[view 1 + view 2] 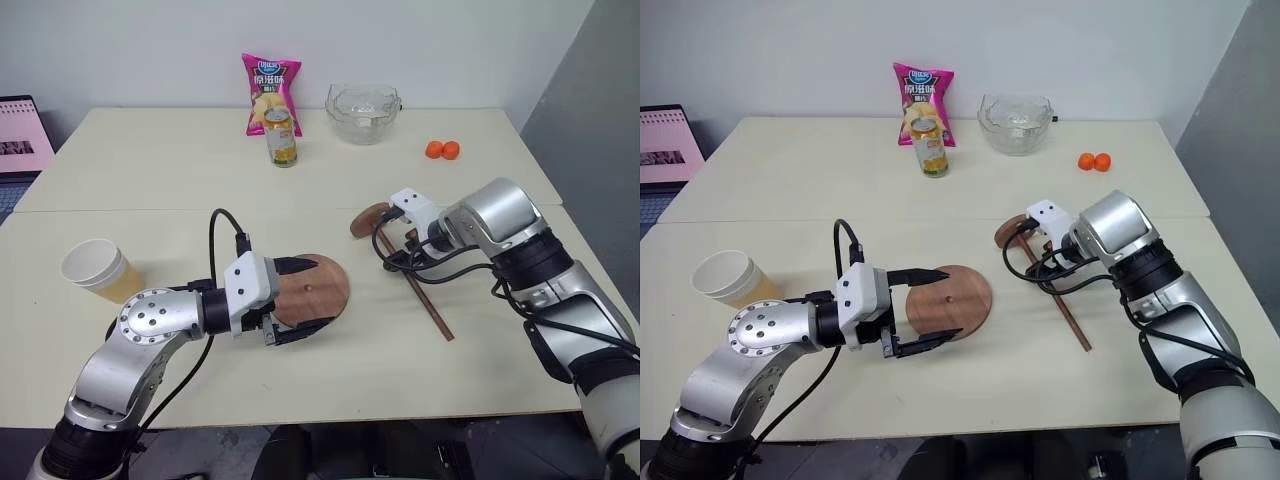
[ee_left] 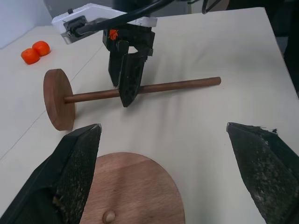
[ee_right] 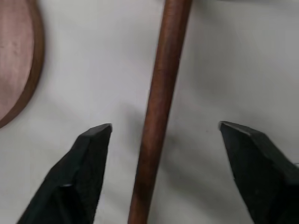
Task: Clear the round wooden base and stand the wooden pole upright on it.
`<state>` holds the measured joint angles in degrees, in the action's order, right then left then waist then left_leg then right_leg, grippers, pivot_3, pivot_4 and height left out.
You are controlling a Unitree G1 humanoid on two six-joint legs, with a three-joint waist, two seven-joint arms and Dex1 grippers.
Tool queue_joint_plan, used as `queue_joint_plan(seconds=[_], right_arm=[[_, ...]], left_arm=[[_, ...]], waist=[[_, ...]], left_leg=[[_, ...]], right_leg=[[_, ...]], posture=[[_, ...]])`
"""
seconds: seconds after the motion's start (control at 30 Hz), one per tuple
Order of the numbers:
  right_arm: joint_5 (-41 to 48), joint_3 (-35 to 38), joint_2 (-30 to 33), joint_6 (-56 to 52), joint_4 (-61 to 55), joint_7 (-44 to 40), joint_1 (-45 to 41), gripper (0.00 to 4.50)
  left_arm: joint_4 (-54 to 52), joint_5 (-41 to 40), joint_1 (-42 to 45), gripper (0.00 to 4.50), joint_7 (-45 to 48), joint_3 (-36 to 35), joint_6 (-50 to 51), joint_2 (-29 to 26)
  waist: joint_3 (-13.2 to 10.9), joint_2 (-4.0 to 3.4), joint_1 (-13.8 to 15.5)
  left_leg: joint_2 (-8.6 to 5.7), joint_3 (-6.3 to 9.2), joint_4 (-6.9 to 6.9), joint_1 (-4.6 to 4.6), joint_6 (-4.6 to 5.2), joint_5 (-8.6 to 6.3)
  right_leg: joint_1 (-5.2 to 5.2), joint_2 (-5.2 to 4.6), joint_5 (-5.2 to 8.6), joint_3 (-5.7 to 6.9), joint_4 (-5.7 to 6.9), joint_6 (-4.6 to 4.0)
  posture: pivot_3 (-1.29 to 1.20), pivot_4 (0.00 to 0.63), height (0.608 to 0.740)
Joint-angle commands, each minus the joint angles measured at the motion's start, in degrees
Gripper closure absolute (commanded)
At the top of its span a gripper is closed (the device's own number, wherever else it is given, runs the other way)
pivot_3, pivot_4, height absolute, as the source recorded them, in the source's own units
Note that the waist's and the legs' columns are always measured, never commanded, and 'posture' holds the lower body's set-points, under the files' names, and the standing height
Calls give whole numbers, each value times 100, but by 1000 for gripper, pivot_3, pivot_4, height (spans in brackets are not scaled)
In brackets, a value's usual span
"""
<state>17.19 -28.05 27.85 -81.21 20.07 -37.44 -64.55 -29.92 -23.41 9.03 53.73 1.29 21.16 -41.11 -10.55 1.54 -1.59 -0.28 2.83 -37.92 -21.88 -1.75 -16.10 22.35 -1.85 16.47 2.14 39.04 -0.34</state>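
Note:
The round wooden base (image 1: 322, 285) lies flat near the table's front centre, bare, with a small nub in its middle. My left gripper (image 1: 952, 302) is open, level with the table, its two fingers straddling the base's near left edge (image 2: 135, 191). The wooden pole (image 1: 425, 300) lies on its side to the right, its fixed disc (image 1: 368, 218) on edge at the far end. My right gripper (image 1: 400, 258) points down over the pole near the disc end, open, one finger on each side of the rod (image 3: 161, 107) with gaps between.
A paper cup (image 1: 92, 268) stands at the front left. At the back are a pink snack bag (image 1: 270, 92), a can (image 1: 282, 137), a glass bowl (image 1: 362, 110) and two small oranges (image 1: 442, 150). A laptop (image 1: 22, 135) sits off the left edge.

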Motion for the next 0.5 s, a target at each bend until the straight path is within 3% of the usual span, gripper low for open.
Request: queue_joint_plan(seconds=[0.03, 0.2, 0.3, 0.5], right_arm=[[-50, -27, -31, 93, 195, -232, -292, 1118], [-44, 1, -103, 23, 431, -390, -412, 1118], [-33, 53, -148, -58, 484, -414, -432, 1558], [-22, 148, -174, -204, 507, -397, -394, 2893]], left_arm=[[-193, -18, 7, 0, -97, -24, -86, 49], [-162, -64, 53, 0, -138, -13, -80, 97], [-144, -54, 53, 0, -137, -6, -87, 109], [-116, -51, 30, 0, -130, -11, -105, 97]], waist=[[0, 0, 0], [0, 0, 0], [0, 0, 1], [0, -1, 1]], left_leg=[[0, 0, 0, 0, 0, 0], [0, 1, 0, 0, 0, 0], [1, 1, 0, 0, 0, 0], [0, 1, 1, 0, 0, 0]], right_leg=[[0, 0, 0, 0, 0, 0], [1, 0, 0, 1, 1, 0], [0, 0, 0, 2, 1, 0], [1, 0, 0, 2, 1, 0]], posture=[[0, 150, 740], [0, 150, 740], [0, 150, 740], [0, 150, 740]])
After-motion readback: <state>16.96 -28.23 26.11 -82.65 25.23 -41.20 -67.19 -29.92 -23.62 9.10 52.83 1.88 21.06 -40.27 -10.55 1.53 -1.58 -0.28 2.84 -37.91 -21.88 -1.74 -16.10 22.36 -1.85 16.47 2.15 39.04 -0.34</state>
